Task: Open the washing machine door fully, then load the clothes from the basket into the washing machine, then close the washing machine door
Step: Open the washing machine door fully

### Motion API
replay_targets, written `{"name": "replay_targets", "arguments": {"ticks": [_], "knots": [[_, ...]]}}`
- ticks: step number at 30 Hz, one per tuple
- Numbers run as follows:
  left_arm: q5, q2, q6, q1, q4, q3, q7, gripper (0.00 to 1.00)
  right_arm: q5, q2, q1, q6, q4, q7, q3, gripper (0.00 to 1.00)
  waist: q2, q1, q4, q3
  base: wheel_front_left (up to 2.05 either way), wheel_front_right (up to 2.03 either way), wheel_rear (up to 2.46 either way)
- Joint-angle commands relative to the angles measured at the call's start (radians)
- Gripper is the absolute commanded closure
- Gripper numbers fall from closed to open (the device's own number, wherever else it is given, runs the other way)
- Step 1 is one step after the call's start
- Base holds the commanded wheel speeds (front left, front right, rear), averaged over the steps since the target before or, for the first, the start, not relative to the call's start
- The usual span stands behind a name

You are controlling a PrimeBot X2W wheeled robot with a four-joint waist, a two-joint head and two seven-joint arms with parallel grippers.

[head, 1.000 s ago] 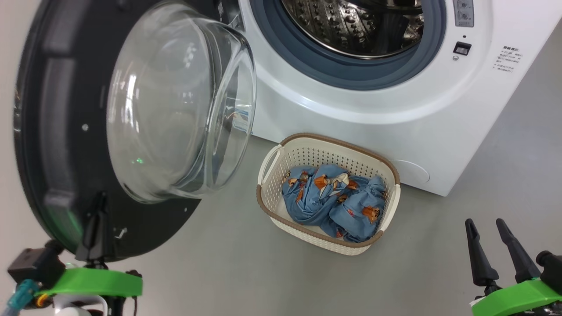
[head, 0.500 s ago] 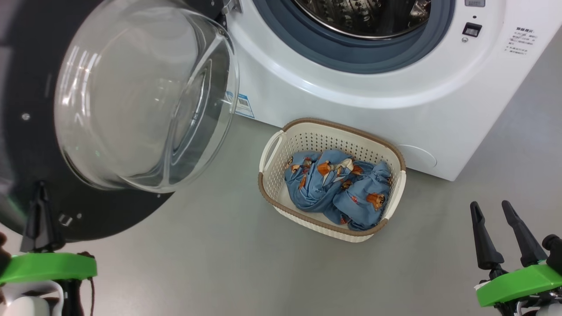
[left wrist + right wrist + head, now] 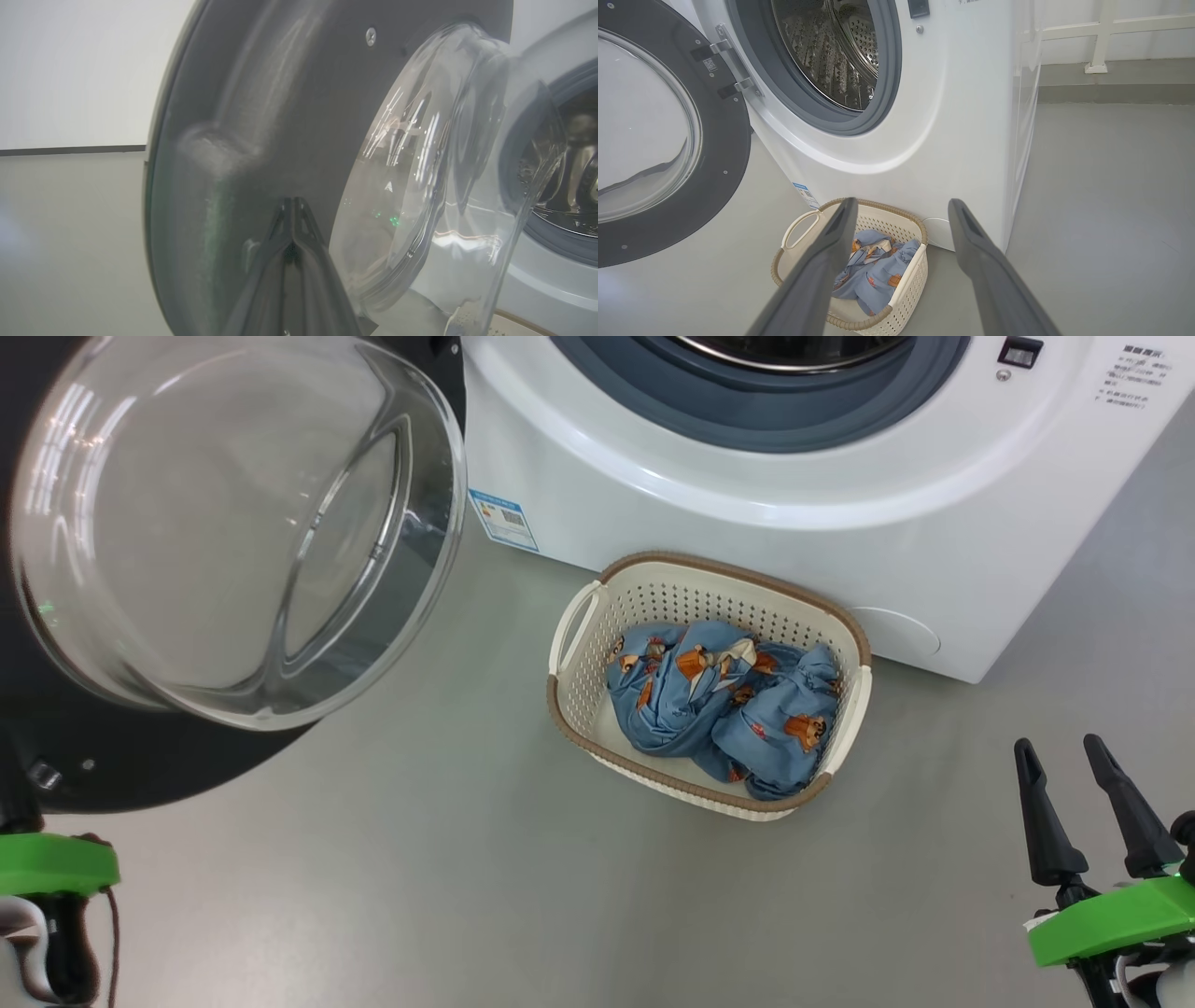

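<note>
The washing machine (image 3: 747, 513) stands at the top with its drum (image 3: 831, 51) showing. The washing machine door (image 3: 140, 775) hangs swung out at the left, its glass bowl (image 3: 233, 523) facing me. My left gripper (image 3: 292, 203) is shut, with its joined tips against the door's black inner face beside the glass; its green wrist mount (image 3: 51, 863) sits at the lower left. The basket (image 3: 579, 644) rests on the floor before the machine, holding the clothes (image 3: 719, 709), a bundle of blue bear-print fabric. My right gripper (image 3: 1057, 742) is open and empty, to the right of the basket and nearer me.
Grey floor (image 3: 467, 877) lies open between the door, the basket and my right gripper. A small blue label (image 3: 502, 518) and a round cover (image 3: 901, 635) mark the machine's lower front. A white railing (image 3: 1101, 42) stands behind the machine's right side.
The door has swung further out to the left, uncovering the blue label, and my shut left gripper has gone left with it. The head camera has shifted down. The right gripper stays open.
</note>
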Motion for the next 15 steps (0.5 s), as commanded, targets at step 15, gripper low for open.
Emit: {"name": "replay_targets", "arguments": {"ticks": [15], "knots": [[0.077, 0.116, -0.026, -0.141, 0.104, 0.143, -0.006, 1.00, -0.013, -0.057, -0.064, 0.006, -0.027, -0.009, 0.025, 0.00, 0.0000, 0.0000, -0.011, 0.067, 0.00, 0.00, 0.00]]}}
